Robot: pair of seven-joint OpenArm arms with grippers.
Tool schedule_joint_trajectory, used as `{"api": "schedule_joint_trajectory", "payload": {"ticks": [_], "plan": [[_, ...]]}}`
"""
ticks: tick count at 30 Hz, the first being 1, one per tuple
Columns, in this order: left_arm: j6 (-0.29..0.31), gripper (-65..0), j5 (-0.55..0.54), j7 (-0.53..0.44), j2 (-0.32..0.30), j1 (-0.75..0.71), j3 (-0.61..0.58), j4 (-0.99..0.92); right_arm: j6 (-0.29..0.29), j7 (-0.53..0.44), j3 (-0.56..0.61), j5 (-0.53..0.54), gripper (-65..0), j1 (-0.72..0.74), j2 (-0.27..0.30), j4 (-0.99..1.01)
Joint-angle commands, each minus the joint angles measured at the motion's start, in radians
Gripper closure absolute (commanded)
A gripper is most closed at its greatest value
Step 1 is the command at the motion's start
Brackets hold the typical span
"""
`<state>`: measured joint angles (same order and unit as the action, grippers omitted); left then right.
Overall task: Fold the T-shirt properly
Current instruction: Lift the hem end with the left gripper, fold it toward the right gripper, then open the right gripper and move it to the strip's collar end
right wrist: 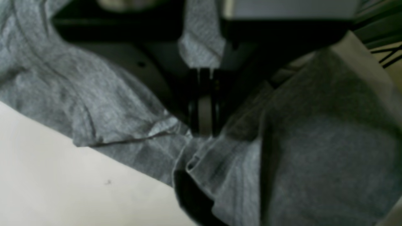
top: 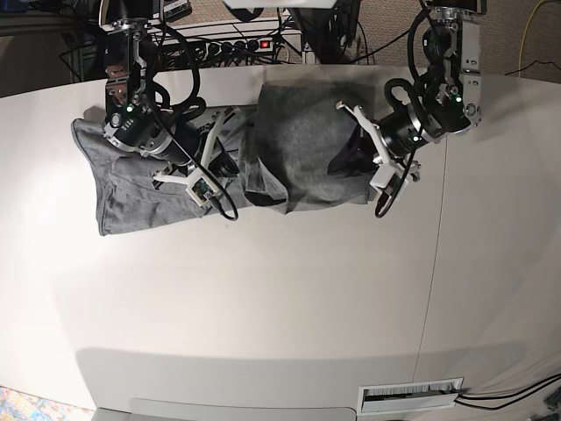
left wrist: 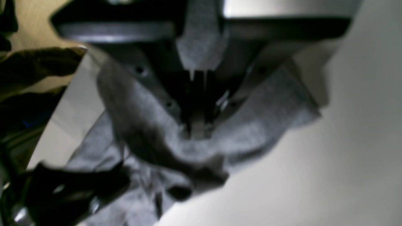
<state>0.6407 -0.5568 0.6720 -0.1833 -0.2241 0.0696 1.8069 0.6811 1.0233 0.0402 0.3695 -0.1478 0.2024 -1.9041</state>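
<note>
White table [top: 263,298], cables [top: 219,39] behind (power strip [top: 241,44]); carpet [top: 526,31]

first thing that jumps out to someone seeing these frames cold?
The grey T-shirt sprawled across the far side of the white table, with one part doubled over near the middle. Both arms are down on it: the right gripper is shut on a bunched hem toward the base view's left, and the left gripper is pinched on the cloth at the shirt's other end. Cables and a power strip clutter the table's far edge.

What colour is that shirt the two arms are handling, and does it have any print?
The T-shirt is plain heather grey, with no print visible; the base view shows it best.
</note>
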Motion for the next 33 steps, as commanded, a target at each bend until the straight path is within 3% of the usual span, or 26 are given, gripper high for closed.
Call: {"api": "schedule_joint_trajectory", "payload": {"ticks": [1,5,9,12,13,17,19,26,33], "plan": [[0.007,0.0,-0.018,-0.027,0.003,0.008,-0.013,0.006,0.003,-0.013,-0.007,0.014,0.0,0.01,0.008,-0.022],[0.004,0.0,0.137,-0.101,0.003,0.009,-0.065,-0.059,0.003,0.007,-0.084,0.015,0.0,0.009,0.008,-0.023],[-0.091,0.0,0.314,-0.201,0.0,0.01,-0.08,-0.16,0.003,0.043,-0.228,0.056,0.0,0.009,0.013,-0.023],[-0.137,0.0,0.368,-0.228,-0.032,0.018,-0.08,-0.201,0.003,0.057,-0.323,0.103,0.0,0.005,0.049,-0.023],[-0.138,0.0,0.372,-0.226,-0.048,0.022,-0.08,-0.208,0.003,0.057,-0.348,0.116,-0.5,0.001,0.069,-0.023],[-0.148,0.0,0.37,-0.226,-0.113,0.028,-0.08,-0.211,0.003,0.047,-0.441,0.121,-21.1,-0.036,0.145,-0.023],[-0.148,0.0,0.37,-0.225,-0.138,0.026,-0.08,-0.211,0.003,0.03,-0.492,0.144,-26.3,-0.059,0.167,-0.023],[-0.147,0.0,0.369,-0.216,-0.21,0.024,-0.08,-0.211,0.003,0.033,-0.62,0.316,-26.2,-0.074,0.18,-0.018],[-0.116,0.0,0.288,-0.163,-0.295,0.014,-0.08,-0.211,0.003,0.027,-0.617,0.323,-26.2,-0.074,0.18,-0.019]]}}
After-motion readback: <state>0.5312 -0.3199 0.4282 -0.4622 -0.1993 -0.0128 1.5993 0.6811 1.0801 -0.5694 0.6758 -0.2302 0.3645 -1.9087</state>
